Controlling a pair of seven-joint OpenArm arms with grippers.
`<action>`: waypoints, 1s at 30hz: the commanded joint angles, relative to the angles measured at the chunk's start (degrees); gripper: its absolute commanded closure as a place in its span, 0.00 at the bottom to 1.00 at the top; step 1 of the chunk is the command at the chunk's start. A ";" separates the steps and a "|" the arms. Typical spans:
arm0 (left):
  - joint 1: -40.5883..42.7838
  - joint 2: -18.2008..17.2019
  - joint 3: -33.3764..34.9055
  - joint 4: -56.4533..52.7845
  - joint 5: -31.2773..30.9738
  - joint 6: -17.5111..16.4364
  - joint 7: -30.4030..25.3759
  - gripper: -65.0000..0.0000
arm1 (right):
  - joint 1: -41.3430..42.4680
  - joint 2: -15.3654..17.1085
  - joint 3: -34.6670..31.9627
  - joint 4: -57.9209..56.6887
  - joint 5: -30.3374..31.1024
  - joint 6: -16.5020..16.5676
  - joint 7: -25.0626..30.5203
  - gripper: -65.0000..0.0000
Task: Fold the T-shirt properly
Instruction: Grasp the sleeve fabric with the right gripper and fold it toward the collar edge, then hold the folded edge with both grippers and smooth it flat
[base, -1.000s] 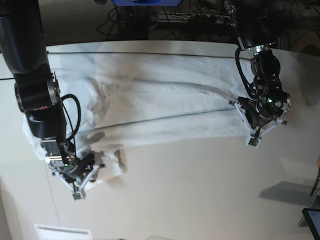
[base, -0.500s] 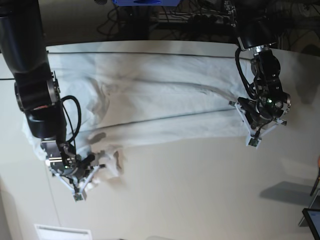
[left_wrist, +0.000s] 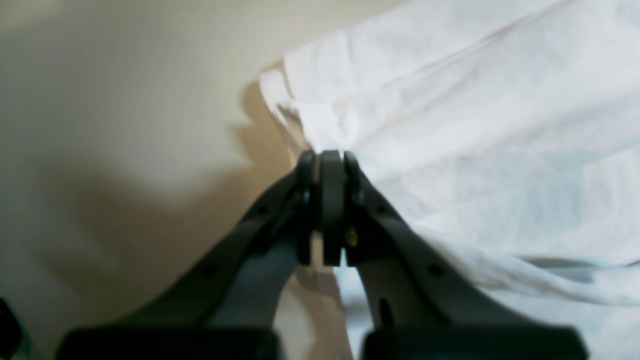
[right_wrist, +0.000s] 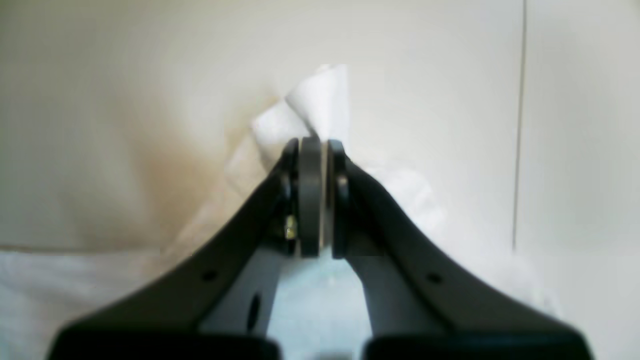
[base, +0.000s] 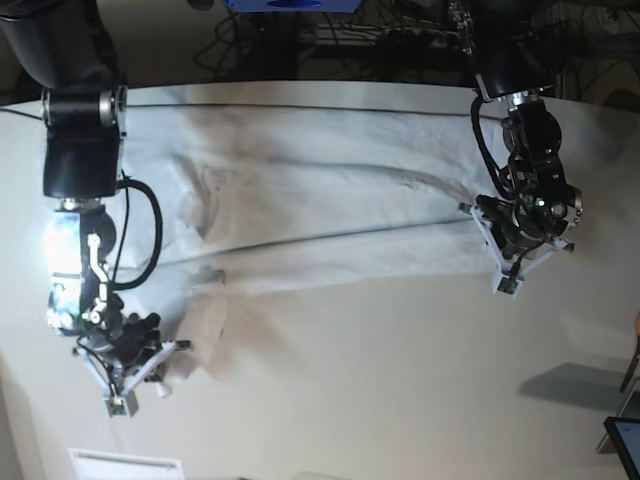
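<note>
The white T-shirt (base: 320, 200) lies spread and wrinkled across the far half of the pale table (base: 400, 380). In the base view my left gripper (base: 507, 286) sits at the shirt's right end. The left wrist view shows that gripper (left_wrist: 324, 157) shut on a bunched edge of the T-shirt (left_wrist: 475, 125). My right gripper (base: 118, 403) is near the front left, with a strip of fabric trailing from it back to the shirt. Seen from the right wrist, this gripper (right_wrist: 312, 147) is shut on the T-shirt (right_wrist: 320, 97), and a white corner pokes out past the tips.
Dark cables and equipment (base: 400, 40) crowd the space behind the table's far edge. A white slotted plate (base: 125, 465) lies at the front left. A dark screen corner (base: 625, 440) shows at the lower right. A thin seam (right_wrist: 517, 150) crosses the tabletop.
My right gripper closed on the shirt's lower-left part and lifted it off the table. The left arm and its grip have not moved.
</note>
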 joint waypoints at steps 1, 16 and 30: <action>-1.10 -0.69 -0.18 1.10 0.28 0.43 -0.59 1.00 | -0.58 0.20 1.49 3.83 0.19 -1.22 -0.05 1.00; -1.10 -0.95 -0.18 1.10 0.28 0.43 -0.59 1.00 | -22.65 -6.13 9.14 33.46 0.45 -2.54 -12.10 1.00; -0.75 -2.27 4.13 3.57 0.28 0.43 -0.59 1.00 | -39.26 -8.68 8.78 39.53 0.54 -2.28 -8.23 1.00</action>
